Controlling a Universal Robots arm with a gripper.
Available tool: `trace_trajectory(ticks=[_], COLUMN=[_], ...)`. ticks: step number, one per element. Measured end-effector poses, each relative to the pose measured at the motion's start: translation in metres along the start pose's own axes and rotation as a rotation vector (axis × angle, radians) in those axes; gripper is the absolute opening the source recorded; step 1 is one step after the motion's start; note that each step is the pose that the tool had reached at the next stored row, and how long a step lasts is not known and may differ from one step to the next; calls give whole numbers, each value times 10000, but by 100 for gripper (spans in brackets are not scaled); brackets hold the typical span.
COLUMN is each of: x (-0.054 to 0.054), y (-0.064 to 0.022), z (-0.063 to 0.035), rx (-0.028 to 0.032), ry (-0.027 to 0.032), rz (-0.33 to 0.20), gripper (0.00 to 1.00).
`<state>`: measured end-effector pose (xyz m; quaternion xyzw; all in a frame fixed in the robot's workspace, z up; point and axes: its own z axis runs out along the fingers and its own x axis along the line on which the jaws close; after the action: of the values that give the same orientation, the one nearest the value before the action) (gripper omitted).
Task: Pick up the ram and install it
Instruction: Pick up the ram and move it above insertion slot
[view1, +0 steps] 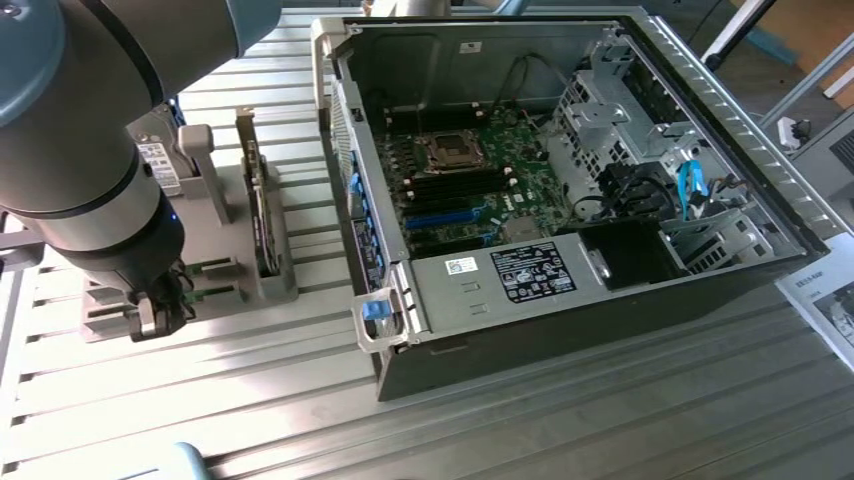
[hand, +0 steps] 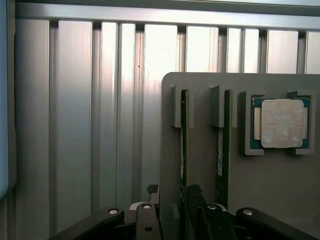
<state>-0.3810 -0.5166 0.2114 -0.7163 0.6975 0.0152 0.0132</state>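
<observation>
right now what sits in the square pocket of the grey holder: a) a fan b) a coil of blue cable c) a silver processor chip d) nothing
c: in the wrist view the processor chip lies flat in the grey holder's square pocket, beside a ram stick standing on edge in its slot.

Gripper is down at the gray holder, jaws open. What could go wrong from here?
1. The gripper straddles one ram stick, but a second stick stands in the neighbouring slot of the holder; a finger might catch or nudge it.
2. The stick is thin and edge-on, so an off-centre close could tilt it in its slot.
3. The processor chip sits in a recess on the same holder; a jolt might shift it.
</observation>
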Motion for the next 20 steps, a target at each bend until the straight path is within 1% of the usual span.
trace_trajectory(ticks=[4, 5, 8, 20], x=[-14, -22, -29, -30], y=[0, -2, 0, 0], z=[2, 12, 6, 6], rx=[0, 22, 0, 1], ry=[-9, -33, -22, -24], rz=[0, 1, 0, 0], gripper=[36, 36, 36, 36])
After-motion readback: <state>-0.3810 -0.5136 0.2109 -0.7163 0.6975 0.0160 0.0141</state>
